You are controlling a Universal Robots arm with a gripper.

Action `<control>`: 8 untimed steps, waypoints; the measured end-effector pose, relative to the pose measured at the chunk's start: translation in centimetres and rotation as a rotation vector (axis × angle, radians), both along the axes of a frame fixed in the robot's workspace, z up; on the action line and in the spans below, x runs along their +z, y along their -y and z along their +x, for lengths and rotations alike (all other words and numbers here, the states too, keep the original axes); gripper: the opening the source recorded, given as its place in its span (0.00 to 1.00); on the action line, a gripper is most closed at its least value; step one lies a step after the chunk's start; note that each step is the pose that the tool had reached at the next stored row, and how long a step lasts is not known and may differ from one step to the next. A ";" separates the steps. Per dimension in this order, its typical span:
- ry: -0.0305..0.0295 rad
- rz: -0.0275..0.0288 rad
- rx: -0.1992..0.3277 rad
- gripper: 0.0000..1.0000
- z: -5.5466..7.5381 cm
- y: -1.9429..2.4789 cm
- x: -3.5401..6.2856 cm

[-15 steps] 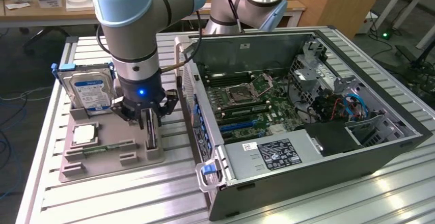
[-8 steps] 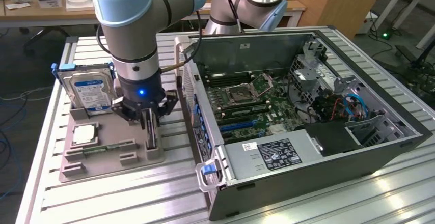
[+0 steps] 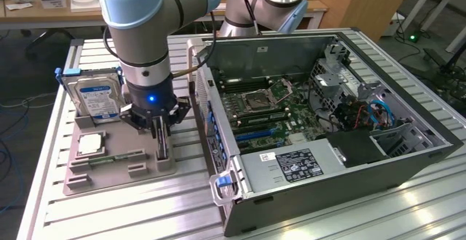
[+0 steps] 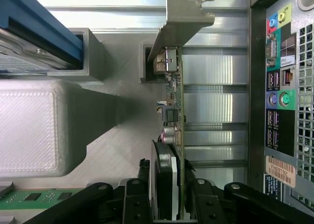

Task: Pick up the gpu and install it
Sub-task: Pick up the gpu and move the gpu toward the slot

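The graphics card (image 4: 179, 111) was a matt green board with a smooth, silvery metal bracket (image 4: 184, 18). The tray (image 4: 29, 131) looked like dull grey plastic, finely ribbed. The table (image 3: 145, 207) was ridged aluminium with a soft sheen. The computer case (image 3: 276, 49) was dull grey sheet metal.

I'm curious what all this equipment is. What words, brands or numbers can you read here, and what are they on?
Hard drive, blue label: print too small to read.
Power supply, black label: print too small to read.
Barcode sticker on the computer case: characters too blurred to read.
No text can be read for certain.
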State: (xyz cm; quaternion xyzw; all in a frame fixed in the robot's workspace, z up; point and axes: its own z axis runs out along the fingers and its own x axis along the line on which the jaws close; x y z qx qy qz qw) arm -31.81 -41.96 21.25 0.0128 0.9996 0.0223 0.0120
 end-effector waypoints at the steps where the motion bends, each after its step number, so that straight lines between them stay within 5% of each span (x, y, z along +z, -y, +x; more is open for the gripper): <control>1: 0.0001 0.0000 0.000 0.38 0.0 0.00 -0.01; 6: 0.0001 0.0000 0.000 0.38 -0.1 0.00 0.00; 8: 0.0002 0.0000 0.000 0.30 -0.1 0.00 0.00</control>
